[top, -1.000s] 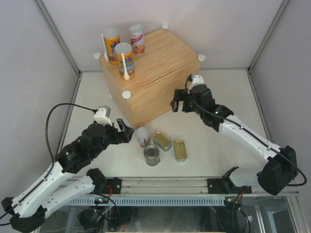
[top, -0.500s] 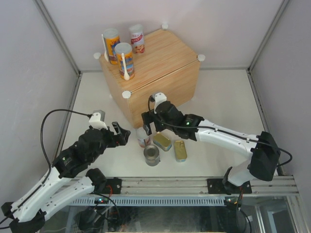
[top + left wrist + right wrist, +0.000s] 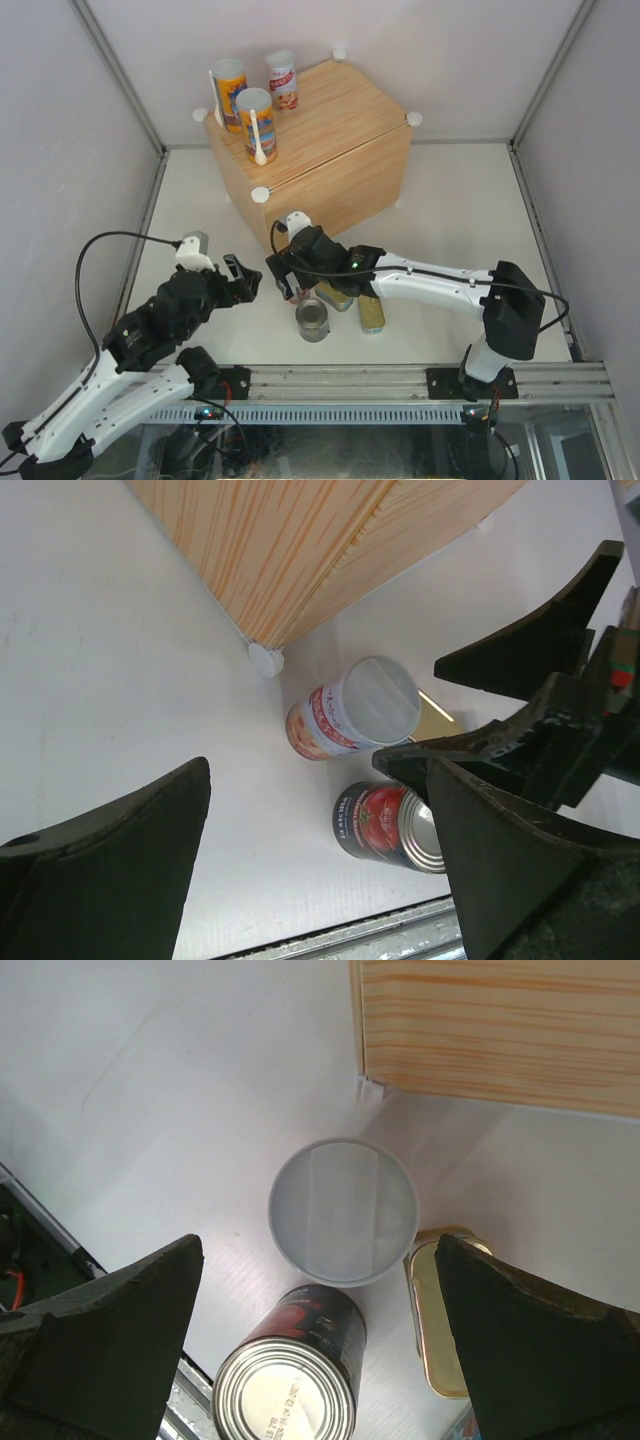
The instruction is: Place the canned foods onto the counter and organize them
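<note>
wooden worktop [image 3: 340, 120]: big wood-grain box, the landmark. Three of the canned foods already stand on its far-left part: two orange-blue tubes [image 3: 229, 92] [image 3: 256, 122] and one white-red tube [image 3: 282, 78].
right tool [image 3: 285, 280]: just off the wooden worktop's near corner. Jaws spread wide, straddling the lid of the loose white-lidded tube [image 3: 343, 1210] from above. Holds nothing, no contact visible.
left tool [image 3: 245, 277]: off the wooden worktop's near corner, further out to the left. Jaws spread, empty, aimed at the same tube.
white-lidded tube, handling: upright, next to the wooden worktop's corner foot. Probably light card or thin metal, rigid, smooth wrap, could slip or tip. Best taken across the round body below the lid, with a moderate squeeze.
dark-blue can [image 3: 313, 320]: upright, further out from the near corner, close to the tube. Likely heavy, stiff, slick steel. Grip at mid-wall.
flat tins [image 3: 371, 312] [image 3: 440, 1310]: low off the near face, one partly under the right arm. Hard, with little height to pinch.
change: the right arm has swung from the wooden worktop's right near face over to the near corner, jaws wider. The left tool has backed off slightly. The cans have not moved.
</note>
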`<state>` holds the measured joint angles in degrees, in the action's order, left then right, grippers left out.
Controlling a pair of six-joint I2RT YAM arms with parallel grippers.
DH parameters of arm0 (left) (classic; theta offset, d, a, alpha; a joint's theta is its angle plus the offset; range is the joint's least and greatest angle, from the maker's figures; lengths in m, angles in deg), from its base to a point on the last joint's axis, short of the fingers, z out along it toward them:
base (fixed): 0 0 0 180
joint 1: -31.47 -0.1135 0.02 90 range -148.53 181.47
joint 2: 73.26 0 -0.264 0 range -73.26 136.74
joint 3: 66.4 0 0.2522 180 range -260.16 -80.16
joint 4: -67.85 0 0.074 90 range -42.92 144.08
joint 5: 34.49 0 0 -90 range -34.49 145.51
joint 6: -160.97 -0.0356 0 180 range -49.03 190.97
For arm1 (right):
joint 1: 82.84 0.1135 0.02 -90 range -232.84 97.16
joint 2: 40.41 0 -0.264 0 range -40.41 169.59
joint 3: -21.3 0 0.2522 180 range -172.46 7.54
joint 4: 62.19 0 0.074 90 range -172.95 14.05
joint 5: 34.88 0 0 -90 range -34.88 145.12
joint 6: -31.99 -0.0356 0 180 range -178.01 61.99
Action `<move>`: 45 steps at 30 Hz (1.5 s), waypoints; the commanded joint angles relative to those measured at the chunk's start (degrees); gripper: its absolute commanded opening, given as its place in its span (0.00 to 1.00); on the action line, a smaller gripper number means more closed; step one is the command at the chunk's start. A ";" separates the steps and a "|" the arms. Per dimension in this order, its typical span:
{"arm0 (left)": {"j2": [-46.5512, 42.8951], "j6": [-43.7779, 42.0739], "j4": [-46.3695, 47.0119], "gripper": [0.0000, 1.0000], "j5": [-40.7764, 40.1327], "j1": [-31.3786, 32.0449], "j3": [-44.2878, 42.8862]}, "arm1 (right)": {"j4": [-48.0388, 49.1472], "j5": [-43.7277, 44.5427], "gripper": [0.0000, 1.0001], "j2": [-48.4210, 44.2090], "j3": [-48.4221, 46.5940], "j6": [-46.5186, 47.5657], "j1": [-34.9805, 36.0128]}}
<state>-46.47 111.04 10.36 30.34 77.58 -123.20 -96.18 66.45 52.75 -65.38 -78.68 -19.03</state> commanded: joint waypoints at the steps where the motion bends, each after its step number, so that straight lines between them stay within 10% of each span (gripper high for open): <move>1: -0.86 1.23 -0.26 0.93 -1.45 0.21 -0.19 | 1.83 -0.03 1.00 1.60 -2.46 1.02 0.26; 45: -0.35 0.56 -3.69 0.94 -3.48 0.21 -1.40 | 27.68 7.56 0.85 2.95 13.82 4.79 1.20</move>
<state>-47.39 111.48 6.36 28.00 77.58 -123.23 -75.44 72.07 58.57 -52.57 -75.51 -18.66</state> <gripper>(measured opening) 0.934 0.860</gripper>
